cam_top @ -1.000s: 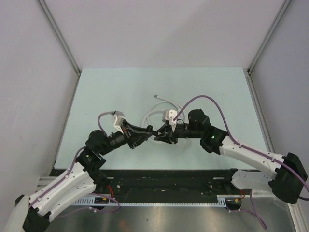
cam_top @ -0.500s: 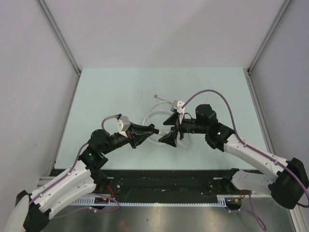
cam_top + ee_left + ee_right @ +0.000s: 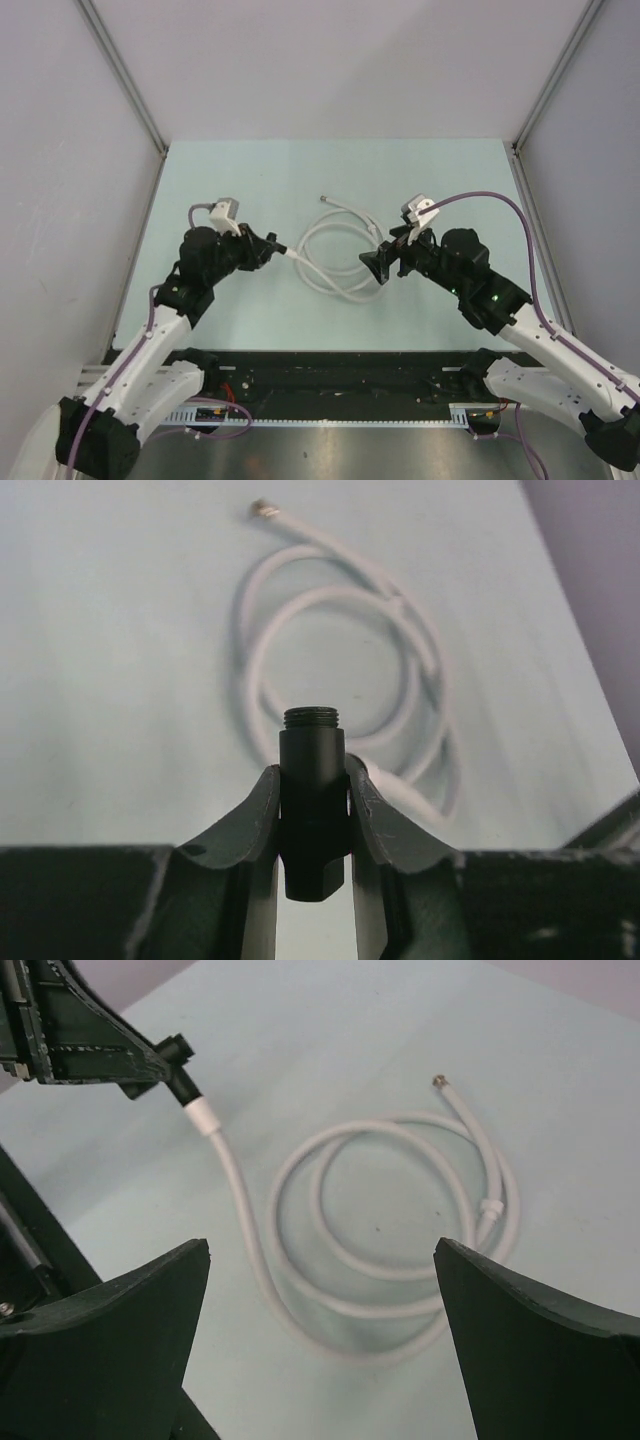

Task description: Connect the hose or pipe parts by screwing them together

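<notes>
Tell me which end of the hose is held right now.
The end with the black threaded fitting, in the left hand; the silver-tipped end lies loose on the table.

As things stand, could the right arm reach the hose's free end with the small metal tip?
Probably yes: the right hand is open near the coil, and the free end lies bare on the table with nothing between.
</notes>
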{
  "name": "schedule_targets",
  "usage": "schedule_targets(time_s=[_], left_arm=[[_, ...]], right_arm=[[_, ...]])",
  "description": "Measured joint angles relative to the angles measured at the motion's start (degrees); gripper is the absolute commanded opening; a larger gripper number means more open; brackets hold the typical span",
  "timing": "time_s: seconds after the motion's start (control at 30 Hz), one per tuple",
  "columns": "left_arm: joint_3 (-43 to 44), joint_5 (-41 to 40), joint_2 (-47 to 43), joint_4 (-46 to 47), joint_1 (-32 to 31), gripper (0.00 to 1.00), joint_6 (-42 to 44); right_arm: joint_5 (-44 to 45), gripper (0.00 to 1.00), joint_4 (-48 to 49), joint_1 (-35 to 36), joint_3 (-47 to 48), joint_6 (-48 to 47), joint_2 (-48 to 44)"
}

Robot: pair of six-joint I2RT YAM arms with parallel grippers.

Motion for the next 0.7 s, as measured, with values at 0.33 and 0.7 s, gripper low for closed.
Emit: schedule_targets(time_s=[0.33, 0.7], left_arm=[[-5.7, -0.9, 14.8, -7.7, 10.8, 0.12, -9.8], [-3.5, -4.1, 25.3, -7.4, 12.9, 0.64, -10.1]], right_arm=[[8.7, 1.00, -6.3, -0.1, 0.0, 4.4, -0.1], [11.1, 1.00, -10.0, -0.1, 0.0, 6.9, -1.5]])
